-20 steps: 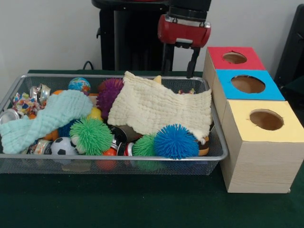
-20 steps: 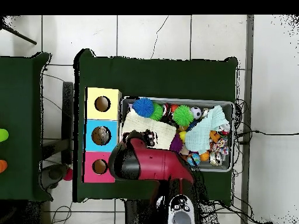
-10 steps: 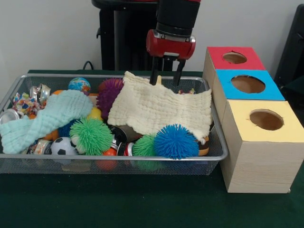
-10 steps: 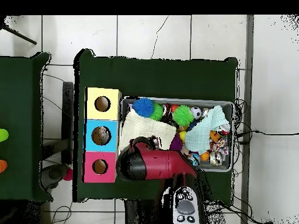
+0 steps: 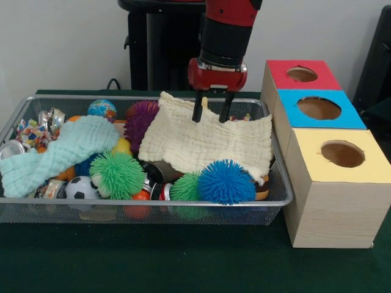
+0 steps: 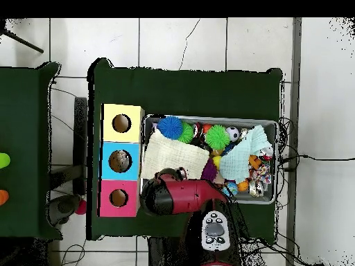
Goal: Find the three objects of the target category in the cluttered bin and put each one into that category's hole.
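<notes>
Cream muslin, the cream cloth (image 5: 204, 141), lies draped over the right half of the wire bin (image 5: 278, 198), and I reckon it is hiding whatever I am meant to find, since the task names no category I can read off the frames. My hand (image 5: 211, 115) has come down from beside the red box (image 5: 302, 74) a second ago and slid left; half a second back it was over the cloth's far edge, and now it sits a little lower, its two dark fingers spread with tips at or just above the fabric near that edge, pinching nothing. I take that as lining up to peel the cloth away, so the search has barely begun. Around the cloth I see a blue spiky ball (image 5: 226, 181) and a green spiky ball (image 5: 117, 174) toward the front, a purple one (image 5: 141, 119) behind, and a mint cloth (image 5: 58, 152) across the left. Blue box (image 5: 319, 108) and yellow box (image 5: 342, 154) stand in line on the green counter (image 5: 183, 259), right of the bin.
</notes>
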Motion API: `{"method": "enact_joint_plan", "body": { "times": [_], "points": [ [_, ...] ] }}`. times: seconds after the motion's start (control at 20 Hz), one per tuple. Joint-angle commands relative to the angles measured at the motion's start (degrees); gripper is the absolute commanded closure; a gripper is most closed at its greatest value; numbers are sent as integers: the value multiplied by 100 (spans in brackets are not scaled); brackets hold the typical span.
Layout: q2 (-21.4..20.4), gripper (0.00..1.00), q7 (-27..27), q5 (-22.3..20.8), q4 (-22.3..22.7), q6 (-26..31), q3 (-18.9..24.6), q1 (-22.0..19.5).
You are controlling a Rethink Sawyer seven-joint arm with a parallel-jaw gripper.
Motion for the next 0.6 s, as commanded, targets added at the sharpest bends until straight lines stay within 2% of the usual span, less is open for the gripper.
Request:
{"method": "enact_joint_plan", "body": {
  "times": [0.05, 0.35, 0.6],
  "points": [
    [430, 0, 445, -360, -532, -456, 344, -69],
    [577, 0, 476, -407, -562, -666, 341, -107],
    [868, 0, 401, -478, -719, -742, 474, -231]
  ]
}}
